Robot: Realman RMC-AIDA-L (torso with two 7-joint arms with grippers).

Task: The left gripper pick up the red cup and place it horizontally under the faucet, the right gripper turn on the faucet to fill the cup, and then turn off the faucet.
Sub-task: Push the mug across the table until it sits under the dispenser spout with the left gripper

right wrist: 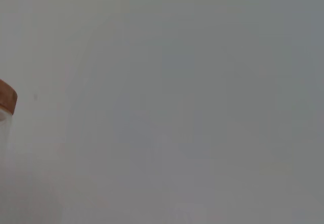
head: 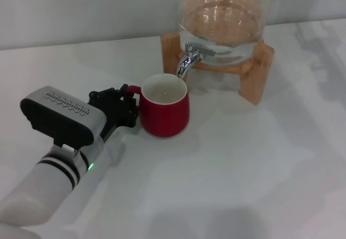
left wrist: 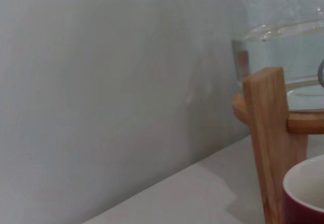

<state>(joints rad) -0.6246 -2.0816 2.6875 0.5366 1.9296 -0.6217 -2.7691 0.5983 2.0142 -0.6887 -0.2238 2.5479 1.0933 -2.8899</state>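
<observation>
One red cup (head: pixel 165 113), one faucet (head: pixel 188 58) and one glass dispenser (head: pixel 223 20) on a wooden stand (head: pixel 257 72) are seen on the white desk (head: pixel 243 163) in the head view. The cup stands upright on the desk, just in front of the stand, with its rim just to the left of the down-curved chrome spout. It is a rounded dark-red mug with a white inside, and no water can be made out in it. Its small loop handle is turned toward the left gripper (head: pixel 125 105), whose black fingers are closed on that handle. The grey perforated block and the white arm with black rings are seen behind the gripper, at the lower left. The lever of the faucet is pointed to the side, along the glass. A small dark piece at the top right corner may belong to the right gripper; whether its fingers are open or closed cannot be told.

In the left wrist view, one leg of the stand (left wrist: pixel 271 133) is shown close by, with the dispenser (left wrist: pixel 283 57) above it and a part of the cup's rim (left wrist: pixel 309 193) beside the leg. A plain wall (left wrist: pixel 111 97) and part of the white desk fill the rest.

In the right wrist view, only the wall (right wrist: pixel 177 102) and a sliver of a brown-edged object (right wrist: pixel 7 97) at the edge are seen.
</observation>
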